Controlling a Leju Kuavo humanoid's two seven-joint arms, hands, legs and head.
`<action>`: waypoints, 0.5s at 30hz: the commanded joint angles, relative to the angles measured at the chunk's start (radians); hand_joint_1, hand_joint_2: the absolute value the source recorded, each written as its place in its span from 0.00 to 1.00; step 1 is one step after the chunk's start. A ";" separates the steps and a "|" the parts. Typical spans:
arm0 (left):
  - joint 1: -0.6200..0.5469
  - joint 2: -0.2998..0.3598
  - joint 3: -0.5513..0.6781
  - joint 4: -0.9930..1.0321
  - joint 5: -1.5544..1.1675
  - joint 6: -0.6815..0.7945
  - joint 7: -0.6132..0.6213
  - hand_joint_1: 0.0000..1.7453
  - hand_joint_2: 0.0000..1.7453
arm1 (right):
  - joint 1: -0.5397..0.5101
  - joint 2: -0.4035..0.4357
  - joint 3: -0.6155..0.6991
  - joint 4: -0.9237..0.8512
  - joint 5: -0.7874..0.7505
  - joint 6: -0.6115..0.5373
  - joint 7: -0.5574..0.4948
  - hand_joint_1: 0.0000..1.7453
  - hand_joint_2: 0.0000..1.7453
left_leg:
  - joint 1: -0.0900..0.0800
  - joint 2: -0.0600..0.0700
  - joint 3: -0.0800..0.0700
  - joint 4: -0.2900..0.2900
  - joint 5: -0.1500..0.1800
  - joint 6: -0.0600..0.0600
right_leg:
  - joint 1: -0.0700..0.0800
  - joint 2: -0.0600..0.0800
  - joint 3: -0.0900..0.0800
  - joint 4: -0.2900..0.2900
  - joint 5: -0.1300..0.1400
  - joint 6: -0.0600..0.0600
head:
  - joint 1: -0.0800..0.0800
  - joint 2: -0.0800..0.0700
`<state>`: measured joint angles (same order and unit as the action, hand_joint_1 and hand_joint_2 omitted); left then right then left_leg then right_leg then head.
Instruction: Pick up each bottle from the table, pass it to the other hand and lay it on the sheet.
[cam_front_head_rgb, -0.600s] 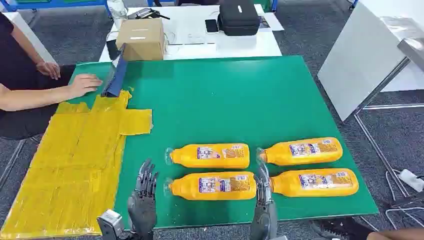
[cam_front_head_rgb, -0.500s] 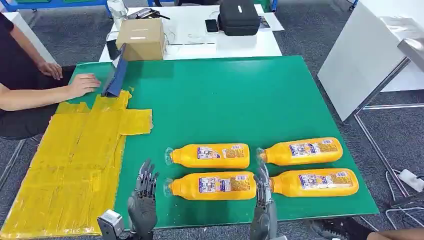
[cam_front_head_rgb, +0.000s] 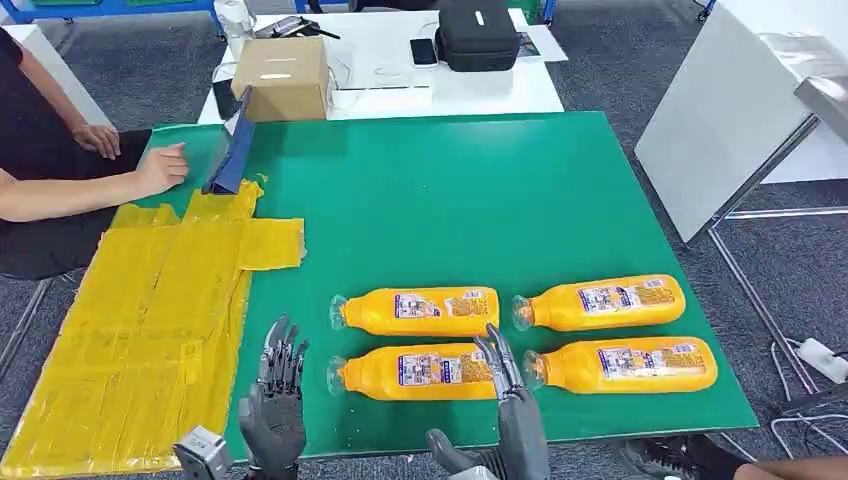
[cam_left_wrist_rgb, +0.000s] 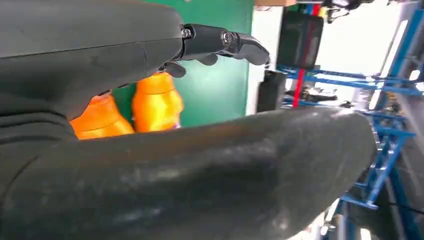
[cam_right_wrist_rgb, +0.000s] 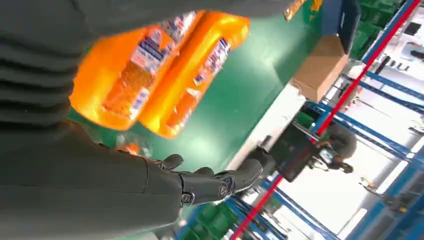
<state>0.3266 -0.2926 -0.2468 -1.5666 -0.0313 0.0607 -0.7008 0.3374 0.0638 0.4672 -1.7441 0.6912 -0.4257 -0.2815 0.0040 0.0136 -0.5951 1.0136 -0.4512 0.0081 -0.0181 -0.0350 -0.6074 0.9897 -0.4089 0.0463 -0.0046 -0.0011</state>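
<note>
Several orange bottles lie on their sides on the green table (cam_front_head_rgb: 420, 200), in two rows of two. The front left bottle (cam_front_head_rgb: 420, 372) has my right hand (cam_front_head_rgb: 508, 405) at its base end; the fingers (cam_front_head_rgb: 497, 358) reach over that end, thumb spread out to the side, gripping nothing. The front right bottle (cam_front_head_rgb: 628, 364) lies just right of that hand. Behind them are the back left bottle (cam_front_head_rgb: 420, 311) and back right bottle (cam_front_head_rgb: 605, 301). My left hand (cam_front_head_rgb: 272, 405) hovers with fingers apart between the yellow sheet (cam_front_head_rgb: 150, 320) and the bottles. The right wrist view shows two bottles (cam_right_wrist_rgb: 130, 75) beyond the fingers (cam_right_wrist_rgb: 215, 182).
A person sits at the far left, one hand (cam_front_head_rgb: 160, 168) on the table's corner beside a blue upright object (cam_front_head_rgb: 232, 150). A cardboard box (cam_front_head_rgb: 282, 75) and black case (cam_front_head_rgb: 478, 32) stand on the white table behind. A white panel (cam_front_head_rgb: 720, 120) leans at the right.
My right hand has shifted left, its fingers now over the front left bottle's base, thumb swung out. My left hand has moved slightly left. The person's hand has drawn back a little.
</note>
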 joint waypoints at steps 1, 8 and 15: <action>0.021 -0.022 -0.017 -0.047 -0.043 0.072 0.003 0.00 0.00 | -0.058 -0.090 0.122 -0.059 0.013 -0.111 0.007 0.00 1.00 | 0.001 0.000 0.003 0.000 -0.002 -0.001 | 0.001 0.004 0.003 0.000 -0.001 -0.002 | 0.000 0.000; 0.014 0.019 -0.094 -0.060 -0.089 0.200 0.003 0.00 0.00 | -0.070 -0.177 0.148 -0.062 0.121 -0.037 0.151 0.00 1.00 | 0.000 -0.001 0.003 0.000 -0.001 0.000 | 0.001 0.002 0.002 -0.001 0.000 -0.001 | 0.000 0.000; 0.006 0.036 -0.107 -0.043 -0.090 0.210 0.003 0.00 0.00 | -0.111 -0.235 0.144 -0.030 0.159 0.098 0.263 0.00 1.00 | 0.000 0.000 0.003 0.000 -0.001 0.000 | 0.000 0.002 0.003 -0.001 0.000 -0.001 | 0.000 0.000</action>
<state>0.3305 -0.2781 -0.2892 -1.6201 -0.1297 0.2728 -0.7008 0.2824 -0.0733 0.5879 -1.8067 0.8403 -0.4197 -0.0897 0.0033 0.0133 -0.5944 1.0136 -0.4511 0.0084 -0.0193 -0.0353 -0.6066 0.9897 -0.4089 0.0464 -0.0046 -0.0011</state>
